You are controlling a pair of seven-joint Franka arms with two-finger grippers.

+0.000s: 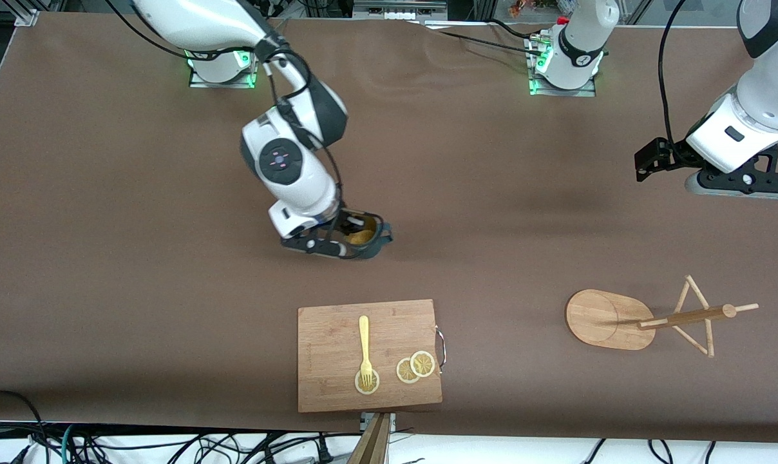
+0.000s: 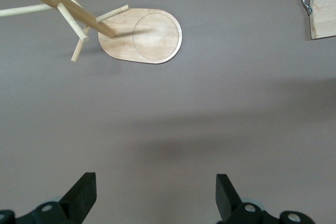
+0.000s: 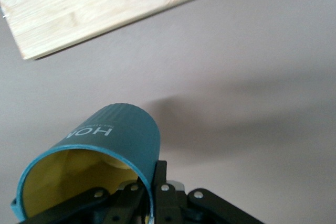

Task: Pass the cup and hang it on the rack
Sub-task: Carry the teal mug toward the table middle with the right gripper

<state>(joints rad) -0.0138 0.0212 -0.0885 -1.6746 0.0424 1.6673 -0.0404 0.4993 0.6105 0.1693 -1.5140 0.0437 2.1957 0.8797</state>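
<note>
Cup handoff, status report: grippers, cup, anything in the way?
Right gripper shut on cup, lifted over bare table. Left gripper open, waiting above the table at its own end. Rack free, path clear.

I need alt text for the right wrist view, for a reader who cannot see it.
The right gripper is shut on the rim of the teal cup, whose yellow inside shows, above the brown table. A corner of the wooden cutting board also appears.

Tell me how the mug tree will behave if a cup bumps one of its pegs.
The rack probably resists tipping somewhat: its oval base is broad. Yet its post stands tall and nothing visibly fastens it, so a sideways bump may slide or rock it. The thin dowel pegs look unlikely to flex or snap.
</note>
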